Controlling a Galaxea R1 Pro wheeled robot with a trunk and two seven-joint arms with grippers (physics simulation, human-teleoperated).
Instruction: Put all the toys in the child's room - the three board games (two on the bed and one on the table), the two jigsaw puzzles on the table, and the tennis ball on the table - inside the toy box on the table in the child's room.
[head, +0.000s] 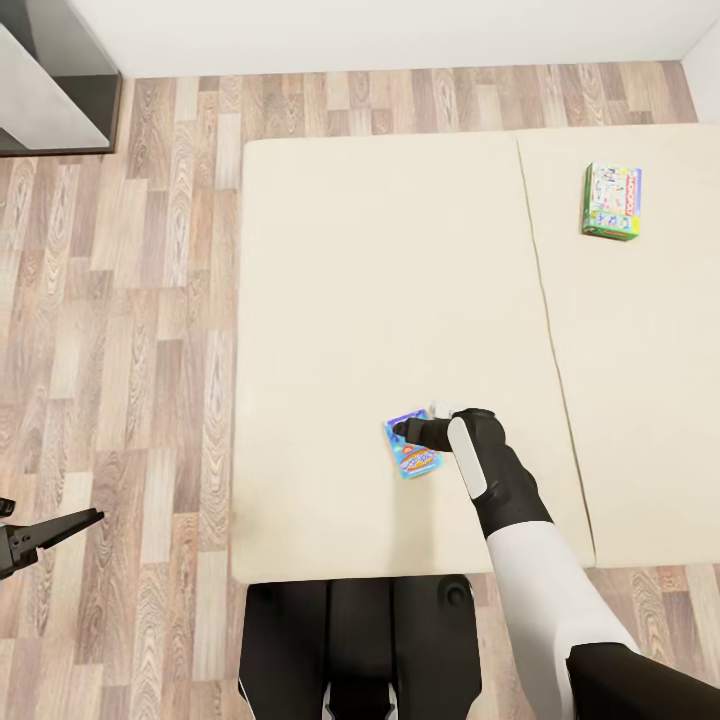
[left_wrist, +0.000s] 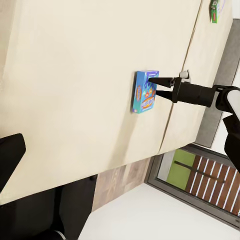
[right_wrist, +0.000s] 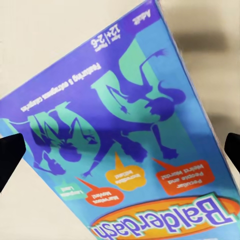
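Two board games lie on the beige bed (head: 380, 250). The blue-purple board game (head: 418, 462) (left_wrist: 144, 95) (right_wrist: 125, 125), printed "Balderdash", lies flat near the bed's front edge. My right gripper (head: 405, 430) (left_wrist: 154, 82) (right_wrist: 120, 150) hangs just over it, open, with one fingertip off each long side of the box and no contact that I can see. The green-edged pale blue board game (head: 612, 201) (left_wrist: 215, 10) lies far back on the right half of the bed. My left gripper (head: 40, 535) hangs open and empty over the wood floor, left of the bed.
A seam (head: 555, 350) splits the mattress into two halves. Wood-plank floor (head: 130, 300) runs along the bed's left side and behind it. A dark grey and white piece of furniture (head: 50, 80) stands at the back left. My base (head: 350, 640) is against the bed's front edge.
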